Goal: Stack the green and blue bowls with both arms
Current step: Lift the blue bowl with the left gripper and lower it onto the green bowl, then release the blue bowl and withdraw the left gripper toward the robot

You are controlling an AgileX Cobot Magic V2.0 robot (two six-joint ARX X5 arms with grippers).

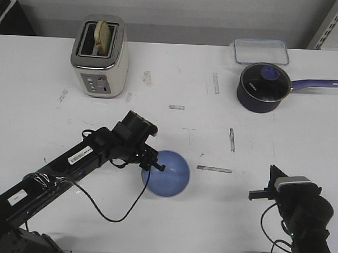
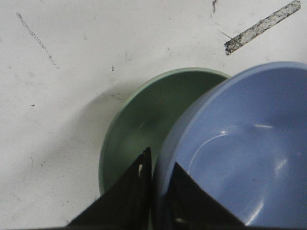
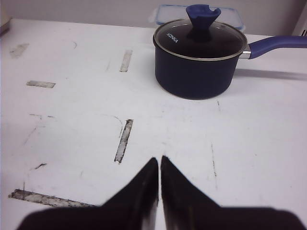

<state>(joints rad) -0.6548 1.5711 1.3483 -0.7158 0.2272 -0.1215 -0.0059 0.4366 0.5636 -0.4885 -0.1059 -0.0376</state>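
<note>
My left gripper (image 1: 157, 166) is shut on the rim of the light blue bowl (image 1: 167, 173), holding it near the middle of the table. In the left wrist view one finger is outside the blue bowl (image 2: 240, 143) and one inside. The blue bowl hangs tilted over the pale green bowl (image 2: 144, 120), which sits on the table beneath it. In the front view the green bowl is hidden under the blue one. My left gripper (image 2: 158, 163) pinches the blue rim. My right gripper (image 3: 159, 158) is shut and empty, low at the front right; the right arm (image 1: 300, 205) rests there.
A cream toaster (image 1: 100, 56) with toast stands at the back left. A dark navy saucepan (image 1: 264, 87) with a lid and long handle sits at the back right, with a clear lidded box (image 1: 261, 51) behind it. Tape marks (image 1: 214, 169) dot the white table.
</note>
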